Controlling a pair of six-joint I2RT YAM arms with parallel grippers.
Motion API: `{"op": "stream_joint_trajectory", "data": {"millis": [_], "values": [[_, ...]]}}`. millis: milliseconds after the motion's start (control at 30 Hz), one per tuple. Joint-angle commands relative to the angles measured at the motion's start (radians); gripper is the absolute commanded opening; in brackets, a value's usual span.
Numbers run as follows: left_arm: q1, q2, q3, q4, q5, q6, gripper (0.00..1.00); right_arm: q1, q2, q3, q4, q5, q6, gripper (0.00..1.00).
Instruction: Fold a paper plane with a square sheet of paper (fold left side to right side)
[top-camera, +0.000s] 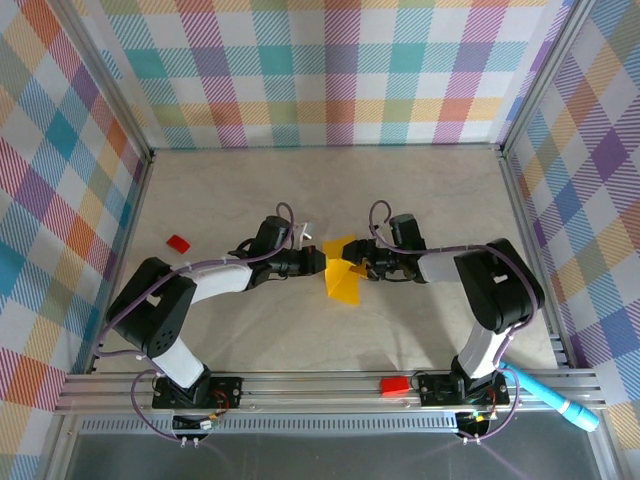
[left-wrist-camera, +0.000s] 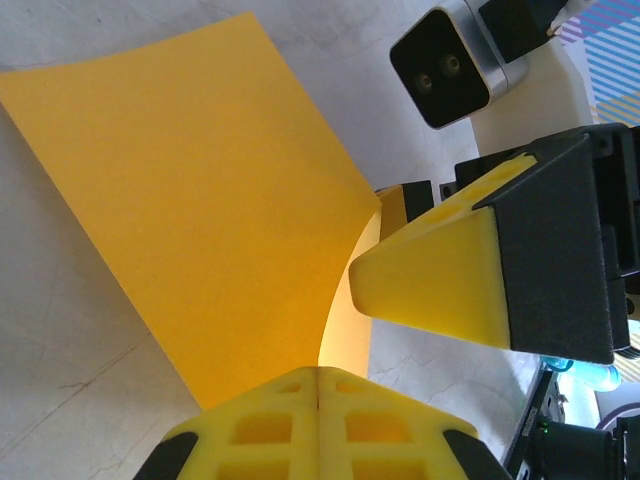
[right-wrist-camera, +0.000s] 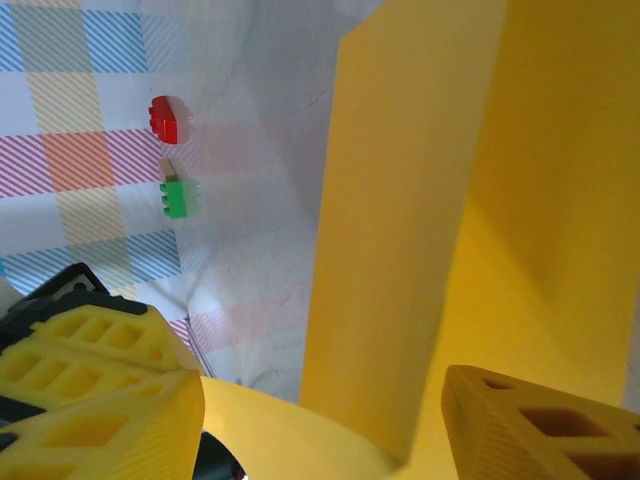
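At the table (top-camera: 250, 200) centre the sheet of paper (left-wrist-camera: 200, 200) curls upward, one edge pinched in the closed left gripper (left-wrist-camera: 318, 385); the right gripper (right-wrist-camera: 320, 395) straddles it, fingers apart. Left-to-right fold seems underway; next, match edges, press the crease

Bright, diffuse light from overhead, no hard shadows anywhere.

Top view is sharp. Only thin soft shadows on the table (top-camera: 420, 200) right beneath the left pincer (top-camera: 318, 263) and right pincer (top-camera: 365, 266), and the frame rails (top-camera: 330, 385) bow slightly at the picture edges. In the left wrist view the square sheet of paper (left-wrist-camera: 200, 200) is evenly lit and glows paler where it curls just ahead of the left pincer's tips. In the right wrist view the pincer fingers (right-wrist-camera: 100, 400) sit close to the lens and look soft. The paper between them grades from bright to darker orange. The wall (right-wrist-camera: 80, 100) beyond them is hazy and washed out. The red block (right-wrist-camera: 165, 118) is slightly soft.
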Motion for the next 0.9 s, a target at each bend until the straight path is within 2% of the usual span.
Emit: {"op": "stream_joint_trajectory", "data": {"millis": [0,333,600,767,867], "values": [[0.007,0.03,-0.032,0.056,-0.007,-0.022,0.01,0.013,0.033,0.032,0.098,-0.029,0.038,0.61],[0.007,0.091,-0.068,0.069,-0.054,-0.014,0.24,0.027,0.074,0.001,0.128,0.012,0.046,0.48],[0.01,0.068,-0.054,0.014,-0.092,0.025,0.32,0.03,0.076,-0.015,0.113,0.027,0.036,0.24],[0.021,-0.038,-0.059,0.003,-0.114,0.066,0.39,0.028,0.016,-0.016,0.063,0.063,-0.009,0.06],[0.044,-0.121,-0.065,-0.008,-0.118,0.08,0.41,0.02,-0.038,-0.017,0.036,0.08,-0.04,0.0]]}}
